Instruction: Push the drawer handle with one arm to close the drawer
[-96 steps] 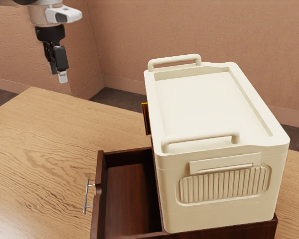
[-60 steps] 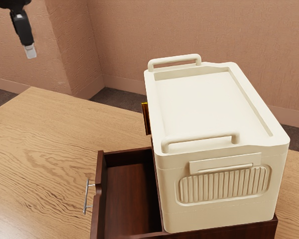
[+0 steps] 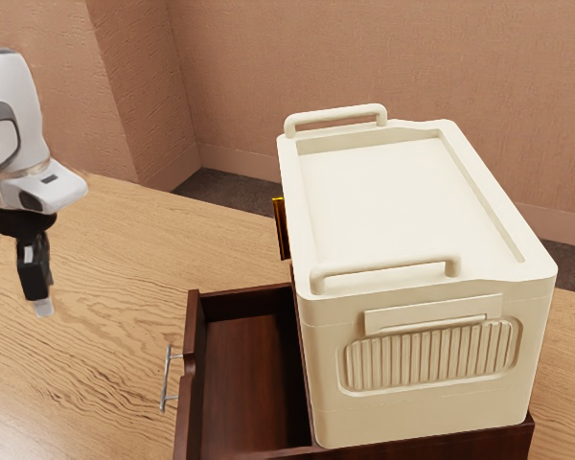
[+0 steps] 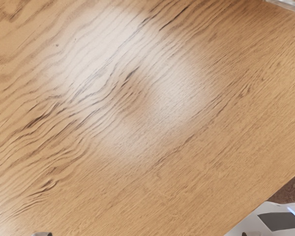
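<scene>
The drawer handle (image 3: 166, 379) is on the front of the drawer (image 3: 254, 383), and in the exterior view it lies to the right of my tool (image 3: 43, 308) and nearer to the camera. There is a clear gap between my tool and the handle, so they do not touch. The handle is a thin metal bar, held on two short posts, and it points out from the drawer, toward the exterior view's left, which is the side where my tool is. Its long axis goes along the drawer front, from the far side toward the camera, with only a small slant in the exterior view. The drawer stands open, pulled out of the dark cabinet (image 3: 498, 441) toward the exterior view's left, and I can see its bare wooden floor. On the cabinet sits a big cream box (image 3: 393, 201) with two raised handles on its top, and behind the drawer, beside the box, there is a narrow yellow and brown thing (image 3: 282, 228). My tool points downward above the bench (image 3: 105, 383), and the wrist view shows the wood grain under it. Whether my tool is spread or pressed together, I cannot tell.
</scene>
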